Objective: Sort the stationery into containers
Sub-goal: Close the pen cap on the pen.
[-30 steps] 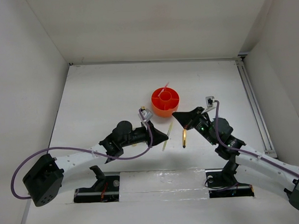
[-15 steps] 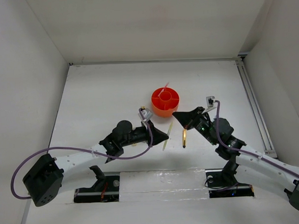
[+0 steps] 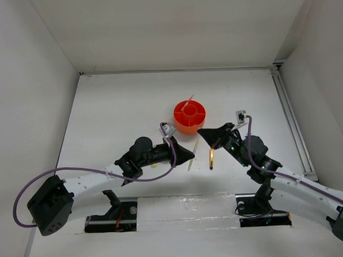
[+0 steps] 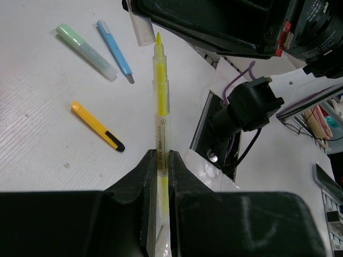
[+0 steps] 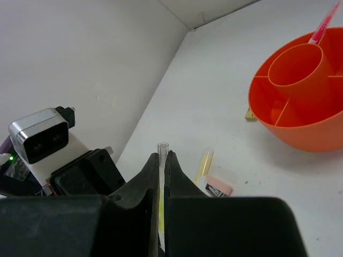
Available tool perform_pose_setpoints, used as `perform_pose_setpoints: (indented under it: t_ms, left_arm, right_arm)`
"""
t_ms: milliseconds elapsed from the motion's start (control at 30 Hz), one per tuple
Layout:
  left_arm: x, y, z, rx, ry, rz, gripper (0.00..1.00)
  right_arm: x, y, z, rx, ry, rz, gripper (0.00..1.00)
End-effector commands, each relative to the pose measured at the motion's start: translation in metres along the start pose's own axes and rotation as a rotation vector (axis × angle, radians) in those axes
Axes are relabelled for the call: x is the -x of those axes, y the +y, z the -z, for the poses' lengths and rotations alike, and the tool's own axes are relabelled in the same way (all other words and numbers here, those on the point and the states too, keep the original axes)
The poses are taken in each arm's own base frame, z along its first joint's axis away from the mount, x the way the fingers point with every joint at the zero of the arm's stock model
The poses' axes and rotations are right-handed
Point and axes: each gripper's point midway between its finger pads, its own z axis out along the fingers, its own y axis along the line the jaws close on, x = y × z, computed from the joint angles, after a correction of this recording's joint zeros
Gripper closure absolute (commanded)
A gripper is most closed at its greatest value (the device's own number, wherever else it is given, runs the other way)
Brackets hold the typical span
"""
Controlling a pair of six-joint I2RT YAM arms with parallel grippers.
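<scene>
My left gripper [image 4: 162,152] is shut on a yellow marker [image 4: 161,91] whose bare tip points away from the jaws. From above, this gripper [image 3: 192,155] hangs just below the orange organiser [image 3: 185,127]. My right gripper [image 5: 162,154] is shut on a clear marker cap. In the top view the right gripper [image 3: 201,131] sits beside the organiser's near right. A pink pen [image 5: 323,24] stands in the organiser [image 5: 300,128]. On the table lie a gold pen [image 4: 96,125], a green marker [image 4: 86,52] and a blue pen [image 4: 114,47].
A pink-white stapler [image 5: 218,186] lies on the table with a pale yellow stick [image 5: 203,163] beside it. A tiny tan block [image 5: 250,113] sits against the organiser's base. The two arms' tips are close together. White walls enclose the table.
My left gripper, with the yellow marker, has edged slightly up toward the organiser. The right arm has barely moved. Both grips are unchanged.
</scene>
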Motion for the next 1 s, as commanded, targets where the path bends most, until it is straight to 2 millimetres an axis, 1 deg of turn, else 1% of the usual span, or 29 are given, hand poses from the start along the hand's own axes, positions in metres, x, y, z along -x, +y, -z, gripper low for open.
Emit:
perform_pose_setpoints:
  t_ms: [0,33,67,100,133,200,233,267,333,367,533,600,667,700,900,933,967]
  left_arm:
    - [0.028,-0.016,-0.005,-0.053,-0.075,-0.046,1.0]
    - [0.026,-0.014,-0.006,-0.049,-0.068,-0.042,1.0]
    - [0.026,-0.014,-0.006,-0.049,-0.068,-0.042,1.0]
    - [0.026,-0.014,-0.006,-0.049,-0.068,-0.033,1.0]
    - [0.028,-0.015,-0.006,-0.053,-0.075,-0.036,1.0]
    - [0.028,-0.015,-0.006,-0.053,-0.075,-0.036,1.0]
    - [0.027,-0.016,-0.006,-0.061,-0.07,-0.037,1.0]
    - [0.023,-0.014,-0.005,-0.057,-0.063,-0.033,1.0]
    - [0.023,-0.014,-0.005,-0.057,-0.063,-0.033,1.0]
    - [0.023,-0.014,-0.005,-0.057,-0.063,-0.033,1.0]
    - [0.026,-0.015,-0.004,-0.053,-0.075,-0.036,1.0]
    - [0.026,-0.015,-0.004,-0.053,-0.075,-0.036,1.0]
    - [0.024,-0.014,-0.004,-0.048,-0.067,-0.032,1.0]
    - [0.024,-0.014,-0.004,-0.048,-0.067,-0.032,1.0]
    - [0.025,-0.012,-0.004,-0.04,-0.072,-0.032,1.0]
    - [0.026,-0.011,-0.004,-0.033,-0.077,-0.032,1.0]
    - [0.026,-0.011,-0.004,-0.033,-0.077,-0.032,1.0]
  right_arm:
    - [0.011,0.014,0.001,0.054,-0.047,0.001,1.0]
    - [0.016,0.015,0.002,0.049,-0.066,-0.002,1.0]
    - [0.016,0.015,0.002,0.049,-0.066,-0.002,1.0]
    - [0.023,0.019,0.003,0.056,-0.085,-0.005,1.0]
    - [0.02,0.016,0.003,0.047,-0.077,0.006,1.0]
    - [0.026,0.021,0.004,0.059,-0.09,0.012,1.0]
    - [0.027,0.016,0.004,0.035,-0.099,0.013,1.0]
    - [0.031,0.018,0.003,0.035,-0.111,0.011,1.0]
    - [0.032,0.017,0.003,0.027,-0.118,0.023,1.0]
    - [0.036,0.02,0.003,0.033,-0.125,0.033,1.0]
    - [0.034,0.024,0.001,0.049,-0.11,0.035,1.0]
    - [0.031,0.021,0.0,0.041,-0.103,0.037,1.0]
    - [0.025,0.018,-0.001,0.036,-0.083,0.031,1.0]
    - [0.024,0.019,-0.001,0.043,-0.077,0.031,1.0]
    - [0.026,0.024,0.001,0.063,-0.082,0.02,1.0]
    - [0.025,0.025,0.001,0.07,-0.076,0.02,1.0]
    - [0.022,0.022,0.001,0.064,-0.069,0.021,1.0]
